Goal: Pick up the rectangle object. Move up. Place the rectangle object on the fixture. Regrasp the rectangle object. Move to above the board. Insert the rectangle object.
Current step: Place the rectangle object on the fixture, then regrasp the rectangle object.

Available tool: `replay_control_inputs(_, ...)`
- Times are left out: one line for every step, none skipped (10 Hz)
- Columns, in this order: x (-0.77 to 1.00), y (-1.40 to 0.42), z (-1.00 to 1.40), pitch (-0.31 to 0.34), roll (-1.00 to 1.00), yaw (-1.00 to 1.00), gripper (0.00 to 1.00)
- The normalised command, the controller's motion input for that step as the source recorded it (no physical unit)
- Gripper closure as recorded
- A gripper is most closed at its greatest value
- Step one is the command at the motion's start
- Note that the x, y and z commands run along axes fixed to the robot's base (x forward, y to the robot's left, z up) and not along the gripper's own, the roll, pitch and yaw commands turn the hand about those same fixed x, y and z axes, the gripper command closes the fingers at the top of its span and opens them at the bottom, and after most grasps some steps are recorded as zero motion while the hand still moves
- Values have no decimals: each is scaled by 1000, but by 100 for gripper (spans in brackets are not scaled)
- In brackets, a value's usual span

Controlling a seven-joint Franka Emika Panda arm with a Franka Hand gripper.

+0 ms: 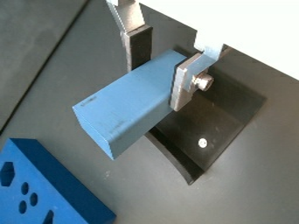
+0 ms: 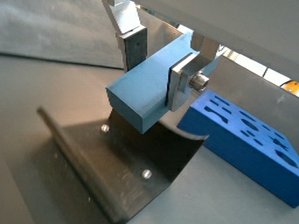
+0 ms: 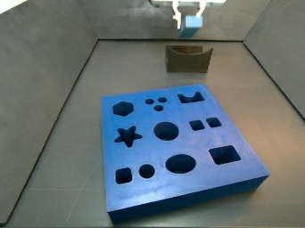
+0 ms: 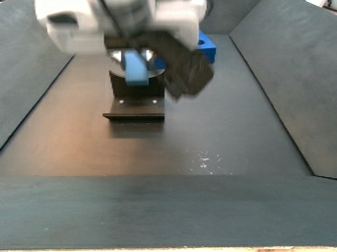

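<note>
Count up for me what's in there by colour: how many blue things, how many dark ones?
Blue: 2, the rectangle object clamped in the gripper above the fixture, and the board full of shaped holes lying on the floor.
Dark brown: 1, the fixture beyond the board.
Silver fingers with dark pads: 2, on that one gripper.
Total: 3 things plus the gripper.

Hand [image 3: 188, 20] with rectangle object [image 1: 126, 111] above fixture [image 3: 186, 58], behind board [image 3: 176, 150]

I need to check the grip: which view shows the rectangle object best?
A wrist view: the rectangle object is large in the frame, clamped between the gripper fingers above the fixture. The other wrist picture shows it nearly as well. In both side views it is small, partly hidden by the gripper.
</note>
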Motion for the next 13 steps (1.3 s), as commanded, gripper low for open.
replay_control_inputs(185, 119, -1000, 102, -1000, -190, 100)
replay_control_inputs(198, 125, -1000, 107, -1000, -209, 100)
replay_control_inputs(173, 112, -823, 106, -1000, -226, 100)
replay_control_inputs(138, 92, -593, 93, -887, -170, 100)
replay_control_inputs(117, 78, -427, 70, -709, -154, 100)
replay_control_inputs(104, 69, -255, 43, -555, -147, 100)
replay_control_inputs(82, 66, -191, 8, -344, -131, 100)
replay_control_inputs(76, 54, -186, -15, -294, -123, 100)
replay_control_inputs(0, 0, 0, 0, 0, 0, 0)
replay_control_inputs(0, 0, 1000, 31, 11, 6, 0)
replay_control_inputs(-7, 1, 1000, 40, 11, 9, 0)
replay_control_inputs(-24, 3, 1000, 58, 36, 16, 0)
replay_control_inputs(-31, -5, 1000, 74, 72, 11, 0)
